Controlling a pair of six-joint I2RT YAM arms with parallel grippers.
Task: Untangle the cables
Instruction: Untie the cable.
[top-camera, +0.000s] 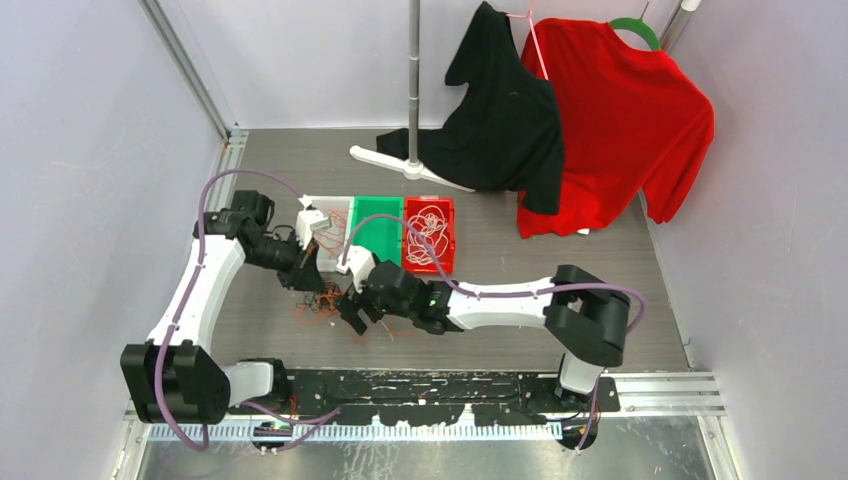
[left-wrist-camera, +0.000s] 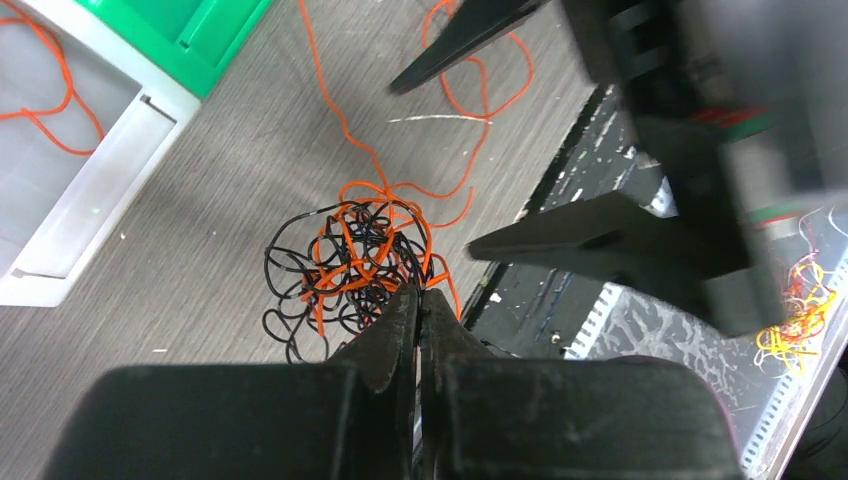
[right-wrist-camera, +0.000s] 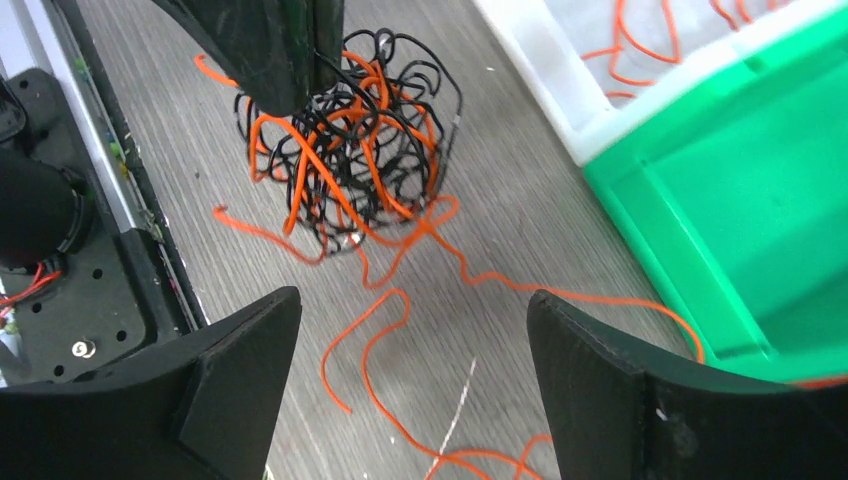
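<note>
Left wrist: left pincer (left-wrist-camera: 419, 298) nips the tangled cables (left-wrist-camera: 352, 252).

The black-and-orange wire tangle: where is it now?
In the top view the tangle lies left of centre, in front of the white bin, pinched by the left gripper, the right gripper open beside it.

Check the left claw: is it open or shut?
Shut. The left claw shows no gap between its tips, which sit at the edge of the black-and-orange cable tangle, apparently pinching strands.

White arms (top-camera: 195, 290), black joints (top-camera: 590, 320), purple hoses (top-camera: 245, 172), black wedge-shaped claw fingers (right-wrist-camera: 235, 350).
</note>
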